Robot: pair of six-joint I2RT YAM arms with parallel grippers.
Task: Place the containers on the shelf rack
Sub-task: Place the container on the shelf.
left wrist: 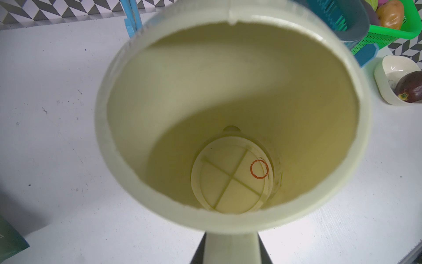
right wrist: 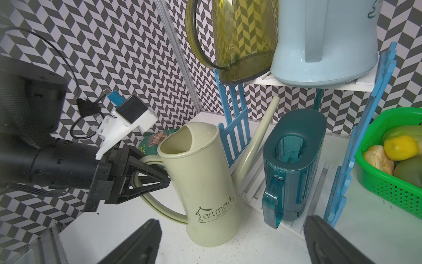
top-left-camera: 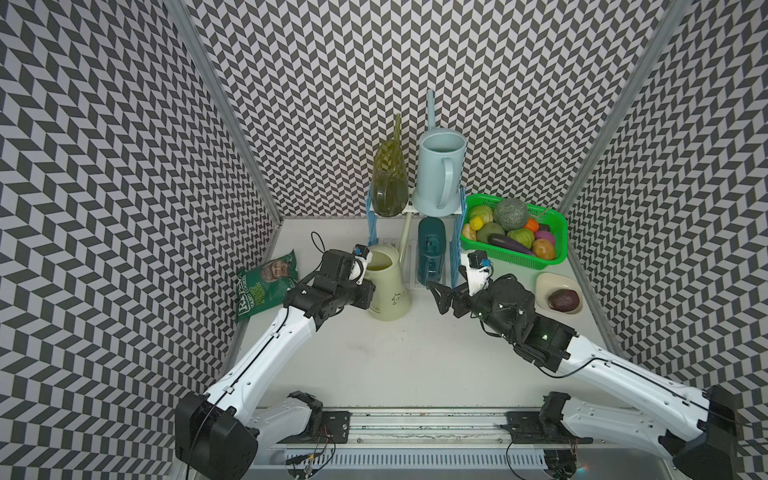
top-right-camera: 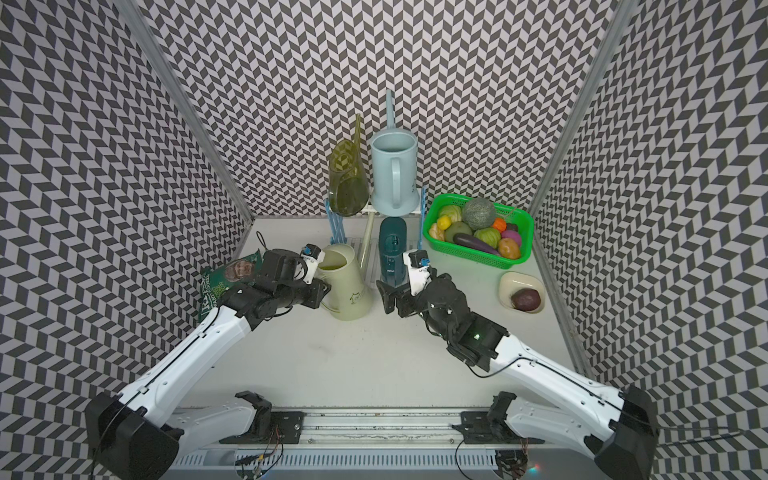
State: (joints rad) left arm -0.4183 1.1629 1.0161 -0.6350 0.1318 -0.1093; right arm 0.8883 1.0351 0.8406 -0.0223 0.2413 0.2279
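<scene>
So my left hand (right wrist: 165, 177) is nearly shut, pinching the loop handle (right wrist: 153, 160) of the cream can (top-left-camera: 388, 286). The can sits just in front of the rack (top-left-camera: 373, 226), on the left half, and its base looks to be on the bench. Its spout (top-left-camera: 405, 237) is already poking in under the top shelf. My right hand (top-left-camera: 441, 297) is wide open and holding nothing, parked right in front of the rack near the teal can (top-left-camera: 432, 249).

Handling-wise, the can is empty inside, so I'd bet it's light. It's thin, smooth plastic, stiff enough but slippery on the body. The handle is the sane place to grab, though hung from a loop like that it'll probably want to swing and twist. The long spout is the annoying bit, since it's basically a lever waiting to snag a picket.

Room is tight. The only free slot I see is the left half of the lower shelf. It's boxed in by the rack's left panel, the teal can on the right half and the top shelf overhead. Up top, the olive can (top-left-camera: 390, 183) stands right beside the pale blue can (top-left-camera: 438, 174) and hangs over the rack's left edge, so jolting the rack seems risky. In front of the rack the bench is open, which gives me space to line up and slide in low.
</scene>
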